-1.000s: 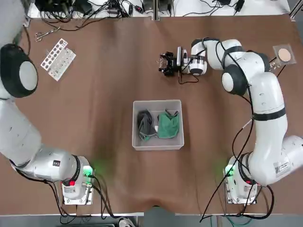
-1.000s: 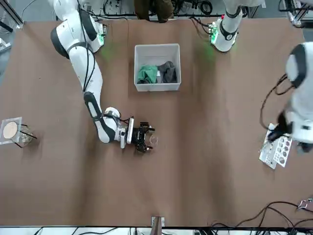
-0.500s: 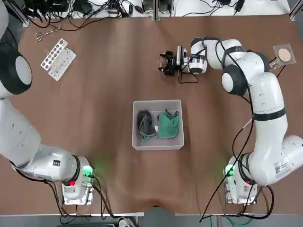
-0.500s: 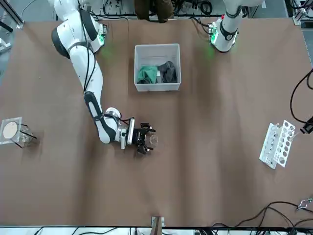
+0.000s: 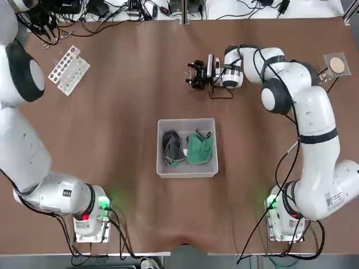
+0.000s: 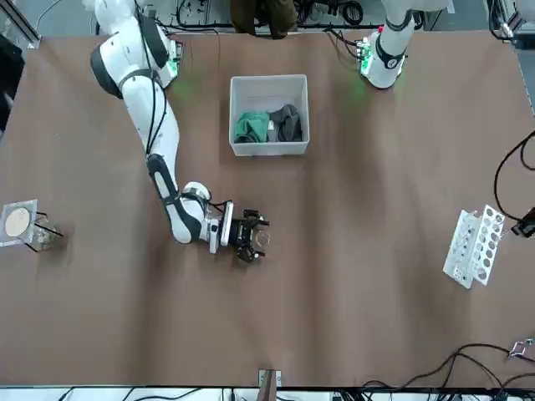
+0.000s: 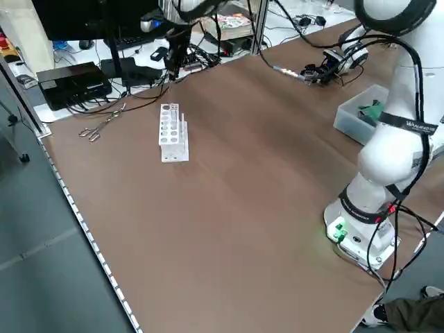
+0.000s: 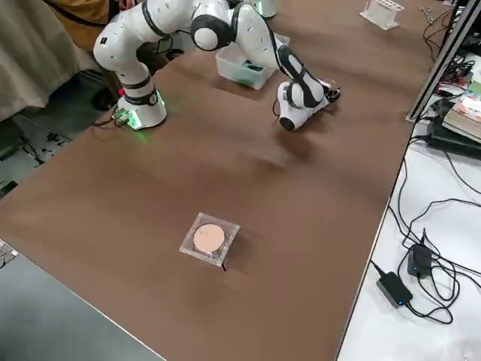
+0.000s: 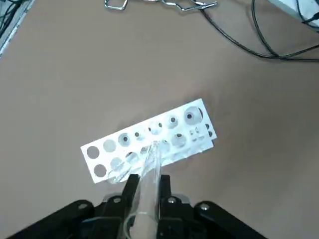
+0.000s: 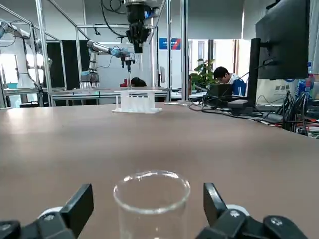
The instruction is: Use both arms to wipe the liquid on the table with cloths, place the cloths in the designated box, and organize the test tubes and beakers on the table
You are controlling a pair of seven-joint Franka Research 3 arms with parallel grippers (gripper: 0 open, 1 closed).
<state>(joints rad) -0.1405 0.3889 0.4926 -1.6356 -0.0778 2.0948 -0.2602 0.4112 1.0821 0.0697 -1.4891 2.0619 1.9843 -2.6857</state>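
My left gripper (image 9: 147,183) is shut on a clear test tube (image 9: 150,162), held above the white perforated rack (image 9: 149,138) at the table's far left corner (image 5: 68,69). My right gripper (image 5: 193,75) lies low on the brown table (image 5: 112,140) at the far middle. It is open, with a small glass beaker (image 10: 151,196) standing between its fingers (image 10: 81,205) and gaps on both sides. The translucent box (image 5: 187,175) at the table's middle holds the green cloth (image 5: 199,148) and the dark grey cloth (image 5: 171,148).
A square clear holder with a round tan disc (image 5: 337,65) sits at the far right corner. Metal scissors (image 5: 55,40) lie beyond the rack by the far edge, where cables run along. A person sits far off in the right wrist view.
The left arm has come down toward the rack at the far left corner with the tube in its grip. The right gripper has edged slightly left around the beaker.
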